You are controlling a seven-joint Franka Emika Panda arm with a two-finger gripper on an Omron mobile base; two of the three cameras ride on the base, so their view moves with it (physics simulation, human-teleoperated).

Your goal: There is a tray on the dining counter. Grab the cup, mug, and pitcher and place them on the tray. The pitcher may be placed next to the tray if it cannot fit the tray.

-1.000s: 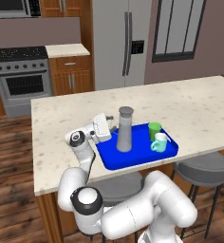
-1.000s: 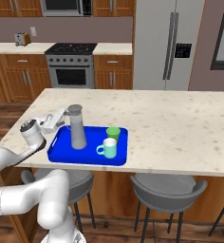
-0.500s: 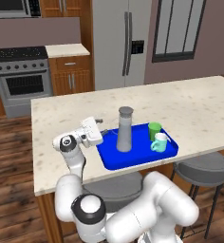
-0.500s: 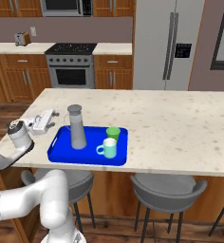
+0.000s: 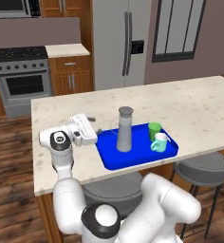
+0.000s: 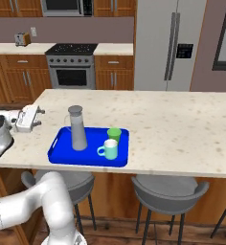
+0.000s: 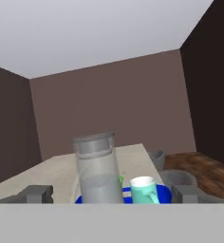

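Note:
The blue tray (image 5: pixel 109 159) (image 6: pixel 61 149) (image 7: pixel 164 192) lies on the near edge of the dining counter (image 5: pixel 194 102) (image 6: pixel 182 119). On it the grey pitcher (image 5: pixel 125 129) (image 6: pixel 77 128) (image 7: pixel 98 171) stands upright at the left. The green cup (image 5: pixel 154 128) (image 6: pixel 114 134) and the teal mug (image 5: pixel 159 142) (image 6: pixel 109 150) (image 7: pixel 144 189) stand at the right, close together. My gripper (image 5: pixel 96 125) (image 6: pixel 40 117) (image 7: pixel 111 194) hovers open and empty just left of the tray, level with the pitcher and pointing at it. A clear gap separates it from the pitcher.
Two grey stools (image 5: pixel 204 168) (image 6: pixel 170 191) stand under the counter's near side. A stove (image 5: pixel 21 78) (image 6: pixel 69 67) and a steel refrigerator (image 5: pixel 121 42) (image 6: pixel 170 45) line the far wall. The stone top stretches bare to the right of the tray.
My gripper has drawn back to the left, away from the pitcher and off the tray, with its jaws wide. The pitcher, cup and mug have stayed put.

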